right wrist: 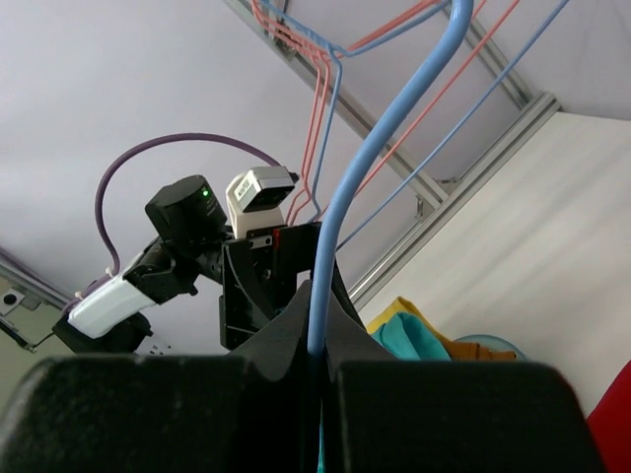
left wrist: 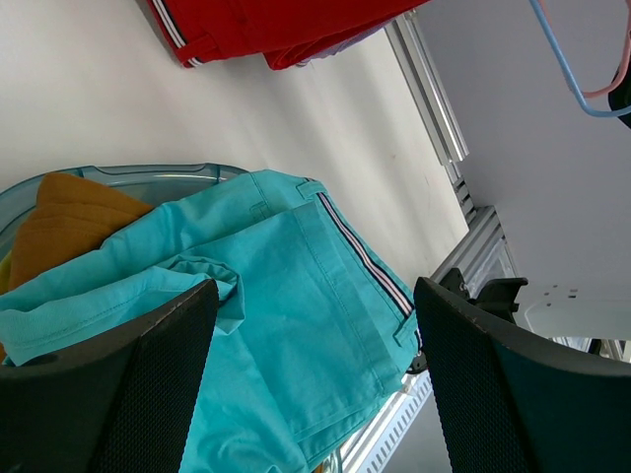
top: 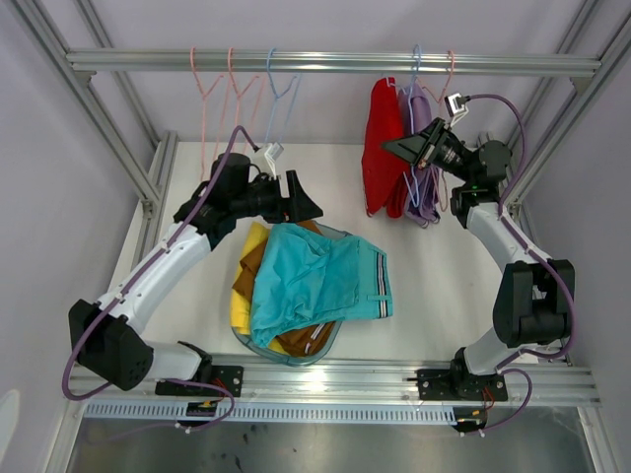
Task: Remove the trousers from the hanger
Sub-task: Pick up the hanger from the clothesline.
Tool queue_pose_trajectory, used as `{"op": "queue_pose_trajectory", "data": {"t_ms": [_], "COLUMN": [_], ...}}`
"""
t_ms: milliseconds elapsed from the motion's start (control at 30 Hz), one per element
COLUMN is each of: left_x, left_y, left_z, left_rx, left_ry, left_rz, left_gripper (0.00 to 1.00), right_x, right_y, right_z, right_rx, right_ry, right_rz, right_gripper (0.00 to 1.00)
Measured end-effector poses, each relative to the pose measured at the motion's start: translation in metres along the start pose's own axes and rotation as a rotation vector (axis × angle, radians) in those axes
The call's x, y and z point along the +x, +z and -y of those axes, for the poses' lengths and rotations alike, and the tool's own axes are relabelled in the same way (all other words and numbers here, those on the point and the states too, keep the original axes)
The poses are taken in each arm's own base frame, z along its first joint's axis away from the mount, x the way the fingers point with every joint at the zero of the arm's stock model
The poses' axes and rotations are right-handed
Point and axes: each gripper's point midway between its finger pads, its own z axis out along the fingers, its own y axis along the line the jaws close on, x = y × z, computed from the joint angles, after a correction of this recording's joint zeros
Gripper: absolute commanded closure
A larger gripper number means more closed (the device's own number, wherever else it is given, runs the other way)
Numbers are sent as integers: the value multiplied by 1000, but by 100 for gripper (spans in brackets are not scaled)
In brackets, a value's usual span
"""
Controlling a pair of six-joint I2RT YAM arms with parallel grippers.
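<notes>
Right wrist: gripper (right wrist: 317, 347) tight on hanger (right wrist: 365, 158)

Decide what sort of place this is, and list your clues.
Probably a robotics lab test cell, not a home: a bare aluminium frame encloses a white table, with a left arm and right arm bolted at its edge.

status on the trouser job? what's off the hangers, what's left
Done: the teal trousers, brown trousers and yellow trousers lie piled in the basket; three bare hangers hang empty. In hand: the right gripper is shut on the blue hanger by the lilac trousers; the left gripper is open over the pile, holding nothing. Left: the red trousers and the lilac pair, both on hangers.
</notes>
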Motion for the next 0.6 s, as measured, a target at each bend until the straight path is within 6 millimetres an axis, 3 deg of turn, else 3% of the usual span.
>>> {"op": "queue_pose_trajectory", "data": {"t_ms": [333,600], "left_x": [2,2], "left_y": [3,3], "left_z": [-3,-2], "left_rx": [-4,1], "left_ry": [-5,-4], "left_rz": [-8,-10], "left_gripper": [15,15], "right_x": [-19,-16], "right_y": [12,19], "right_z": [-12,-18], "right_rx": [-34,-36], "right_ry": [-55,-66], "right_rz": [13,-14], "right_gripper": [100,100]}}
